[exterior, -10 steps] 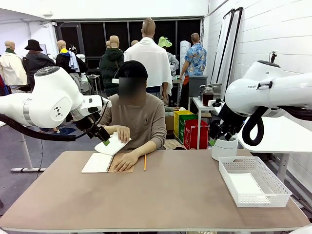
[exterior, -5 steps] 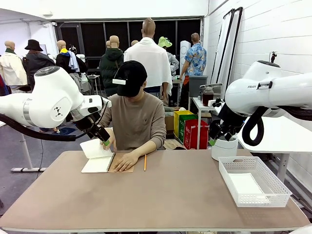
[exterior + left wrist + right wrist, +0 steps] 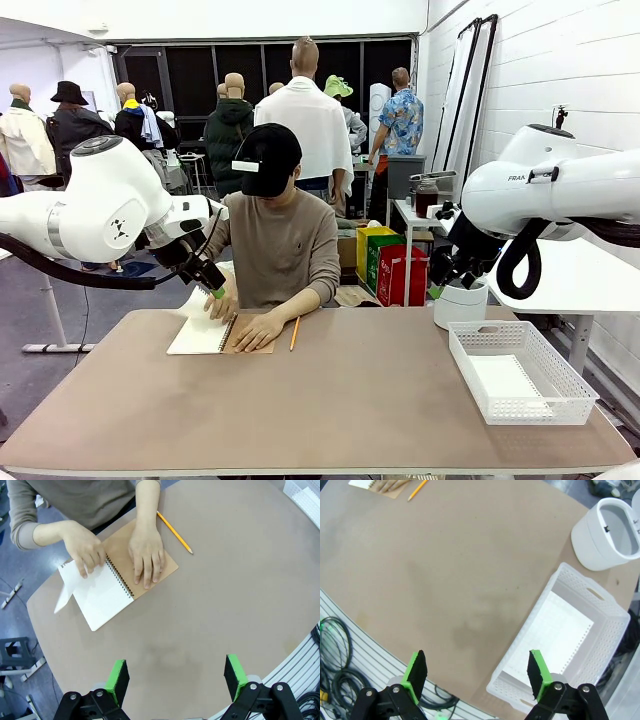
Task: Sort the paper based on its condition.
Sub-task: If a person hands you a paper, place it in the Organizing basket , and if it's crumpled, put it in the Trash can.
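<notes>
While empty, jaws apart, hung left gripper (image 3: 176, 677) near the notebook (image 3: 107, 592), right gripper (image 3: 476, 672) far from it. Needed the paper (image 3: 67, 585) freed before pinching its edge.

Tan table (image 3: 225, 605). Notebook (image 3: 107, 592): brown cover, white pages, black spiral. Yellow pencil (image 3: 174, 531) just beside notebook. White perforated basket (image 3: 522, 637), white paper (image 3: 555, 630), white bin (image 3: 607, 532), all well apart from notebook. Sleeve (image 3: 30, 525) grey-brown.
</notes>
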`<state>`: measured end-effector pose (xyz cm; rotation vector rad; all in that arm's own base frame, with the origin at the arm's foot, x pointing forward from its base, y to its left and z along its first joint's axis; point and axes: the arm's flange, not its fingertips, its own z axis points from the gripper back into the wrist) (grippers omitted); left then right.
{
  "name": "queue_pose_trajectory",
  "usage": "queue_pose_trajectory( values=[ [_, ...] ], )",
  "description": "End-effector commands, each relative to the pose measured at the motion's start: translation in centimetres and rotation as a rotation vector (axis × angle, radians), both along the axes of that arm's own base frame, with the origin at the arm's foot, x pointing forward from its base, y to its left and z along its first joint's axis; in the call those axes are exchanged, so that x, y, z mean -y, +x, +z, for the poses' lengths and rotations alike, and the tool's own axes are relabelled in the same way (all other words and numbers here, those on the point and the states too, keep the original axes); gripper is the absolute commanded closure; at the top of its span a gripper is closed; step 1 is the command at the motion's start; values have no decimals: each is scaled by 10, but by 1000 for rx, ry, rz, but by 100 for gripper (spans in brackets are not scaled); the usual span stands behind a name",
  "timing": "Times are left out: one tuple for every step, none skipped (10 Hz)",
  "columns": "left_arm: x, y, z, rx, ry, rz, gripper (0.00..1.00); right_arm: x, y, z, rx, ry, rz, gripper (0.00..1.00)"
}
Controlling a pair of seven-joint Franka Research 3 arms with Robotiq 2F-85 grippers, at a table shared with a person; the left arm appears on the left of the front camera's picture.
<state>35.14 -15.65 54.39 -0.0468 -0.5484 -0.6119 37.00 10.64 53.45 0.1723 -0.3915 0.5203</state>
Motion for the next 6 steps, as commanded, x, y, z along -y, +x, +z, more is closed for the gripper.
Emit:
queue_pose_trajectory(
  values=[
    [-2,1,0,3,8,-1,0,0,0,1,-7,-1,2,0],
    [-2,1,0,3,8,-1,0,0,0,1,-7,-1,2,0],
    [-2,1,0,3,8,-1,0,0,0,1,-7,-1,2,0],
    [-2,1,0,3,8,-1,0,0,0,1,-7,-1,2,0],
    [-2,1,0,3,8,-1,0,0,0,1,-7,-1,2,0],
    [-2,1,0,3,8,-1,0,0,0,1,-7,-1,2,0]
  ],
)
